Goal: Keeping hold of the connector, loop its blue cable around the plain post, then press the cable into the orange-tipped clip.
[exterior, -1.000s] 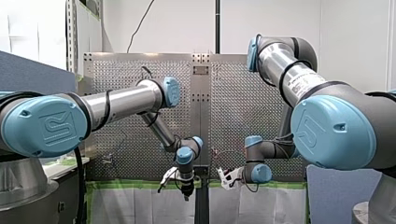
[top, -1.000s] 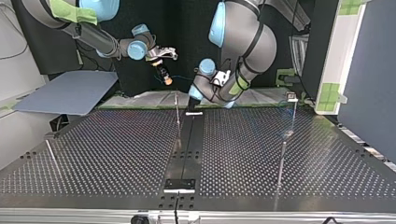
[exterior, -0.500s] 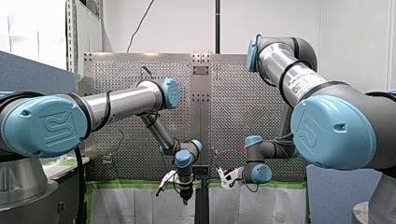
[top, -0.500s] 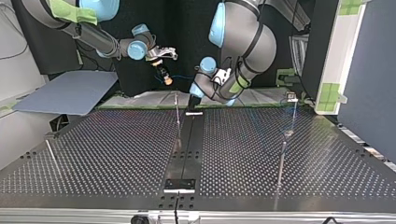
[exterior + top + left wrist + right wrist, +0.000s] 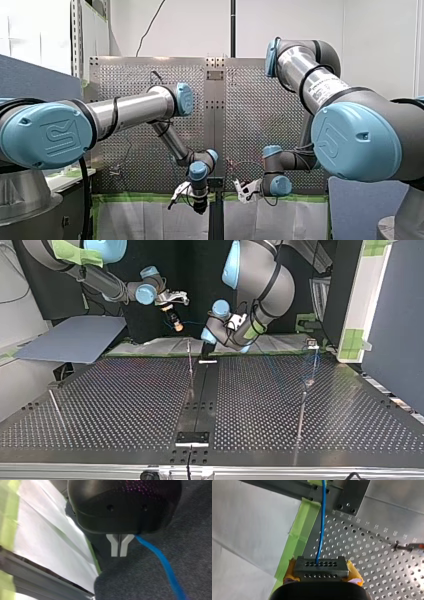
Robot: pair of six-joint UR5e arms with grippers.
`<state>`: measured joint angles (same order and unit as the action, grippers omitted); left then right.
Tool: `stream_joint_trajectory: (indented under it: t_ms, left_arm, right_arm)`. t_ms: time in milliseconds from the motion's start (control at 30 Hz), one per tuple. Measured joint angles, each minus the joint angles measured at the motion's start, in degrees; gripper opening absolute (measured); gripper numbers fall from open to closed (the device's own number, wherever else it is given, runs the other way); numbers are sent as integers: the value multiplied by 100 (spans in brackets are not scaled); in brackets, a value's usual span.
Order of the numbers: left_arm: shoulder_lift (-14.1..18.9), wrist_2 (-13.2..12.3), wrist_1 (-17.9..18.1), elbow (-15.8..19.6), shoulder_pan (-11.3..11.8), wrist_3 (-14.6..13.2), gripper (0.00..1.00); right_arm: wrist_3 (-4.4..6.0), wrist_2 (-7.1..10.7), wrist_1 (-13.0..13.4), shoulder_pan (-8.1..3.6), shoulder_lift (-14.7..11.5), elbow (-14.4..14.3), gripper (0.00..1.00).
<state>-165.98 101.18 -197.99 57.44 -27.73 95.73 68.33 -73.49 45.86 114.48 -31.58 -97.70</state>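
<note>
My right gripper (image 5: pixel 322 573) has its yellow-padded fingers (image 5: pixel 354 573) clamped on the two ends of the black connector (image 5: pixel 321 566). It holds the connector in the air just over the arm-side edge of the bench (image 5: pixel 367 555), close to the strip of green tape (image 5: pixel 299 538) that lines that edge. The blue cable (image 5: pixel 321 527) leaves the connector's row of holes farther from the gripper and runs straight ahead, beside the tape and past a dark bolted plate (image 5: pixel 352 496) at the bench's edge. The orange-tipped clip (image 5: pixel 415 545) sits on the perforated surface well off to one side of the connector, apart from the cable. In the top view the same gripper hangs just beyond the arm-side edge. A thin upright post (image 5: pixel 190 362) stands just inside that edge, near its middle. My left gripper (image 5: pixel 119 551) is off the bench, over a dark grey fabric-like surface (image 5: pixel 150 580) beside white sheeting (image 5: pixel 50 542). Its pale fingers (image 5: pixel 114 546) are pressed together with only a hairline between them. The blue cable comes out from under the gripper's black body just beside the roots of the fingers and trails away across the grey surface. I cannot tell whether the fingers pinch it.
</note>
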Motion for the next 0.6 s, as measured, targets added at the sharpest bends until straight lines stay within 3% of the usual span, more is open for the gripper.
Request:
stream_joint_trajectory:
  t_ms: [333, 600]
  left_arm:
    - [510, 16, 460, 412, 15, 335, 0]
    - [981, 318, 934, 881, 36, 622, 0]
  right_arm:
    - [123, -266, -183, -92, -2, 106, 0]
    - [436, -348, -133, -252, -1, 191, 0]
